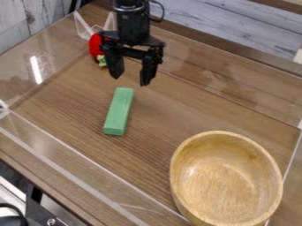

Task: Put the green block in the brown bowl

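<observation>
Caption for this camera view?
Open gripper hovers above the green block lying flat on the table; brown bowl empty.

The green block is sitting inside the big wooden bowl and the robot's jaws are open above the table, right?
Not quite. The camera view shows the green block lying flat on the table, apart from the brown bowl, which has nothing in it. The gripper does hang above the table with its jaws open.

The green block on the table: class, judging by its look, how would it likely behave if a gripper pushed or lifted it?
The green block looks like a solid flat bar, so it is probably stiff and will not bend when lifted. Lying on its broad face on the wooden table, it should slide rather than roll or tip. Pushed near one end, it would likely swivel.
</observation>
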Tool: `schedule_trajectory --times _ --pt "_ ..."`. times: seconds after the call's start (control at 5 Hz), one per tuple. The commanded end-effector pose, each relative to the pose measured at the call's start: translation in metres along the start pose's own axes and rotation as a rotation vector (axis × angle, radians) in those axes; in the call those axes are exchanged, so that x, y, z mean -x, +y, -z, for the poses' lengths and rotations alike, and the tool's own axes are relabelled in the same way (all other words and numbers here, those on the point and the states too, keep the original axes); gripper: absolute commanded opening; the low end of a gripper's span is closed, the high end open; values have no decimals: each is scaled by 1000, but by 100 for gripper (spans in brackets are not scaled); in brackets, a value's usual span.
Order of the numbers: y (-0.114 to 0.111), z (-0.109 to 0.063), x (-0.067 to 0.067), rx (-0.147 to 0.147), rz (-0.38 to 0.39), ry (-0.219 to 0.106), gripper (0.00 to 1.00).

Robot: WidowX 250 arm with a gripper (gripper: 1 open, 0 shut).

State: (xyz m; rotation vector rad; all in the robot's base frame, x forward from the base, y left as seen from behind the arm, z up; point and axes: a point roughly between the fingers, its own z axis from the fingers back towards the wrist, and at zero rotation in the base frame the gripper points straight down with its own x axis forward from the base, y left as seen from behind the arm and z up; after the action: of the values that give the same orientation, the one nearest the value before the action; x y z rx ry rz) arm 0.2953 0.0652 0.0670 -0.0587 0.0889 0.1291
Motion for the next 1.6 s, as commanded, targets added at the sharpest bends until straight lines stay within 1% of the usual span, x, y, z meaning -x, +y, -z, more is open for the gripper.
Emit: schedule_trajectory --times 0.0,0.2,0.6,0.8,1.0,1.2,1.4 --pt "3 -8 -10 -18 22 -40 100" --pt "8 1 -14 -28 19 -21 100" --pt "-2 36 -5 -43 -52 13 100" --pt "-1 44 -6 -48 -23 21 0" --pt "0 48 -6 -48 8 26 0" --pt "-1 39 -7 -34 34 22 0" --pt "-21 24 0 -22 20 24 0"
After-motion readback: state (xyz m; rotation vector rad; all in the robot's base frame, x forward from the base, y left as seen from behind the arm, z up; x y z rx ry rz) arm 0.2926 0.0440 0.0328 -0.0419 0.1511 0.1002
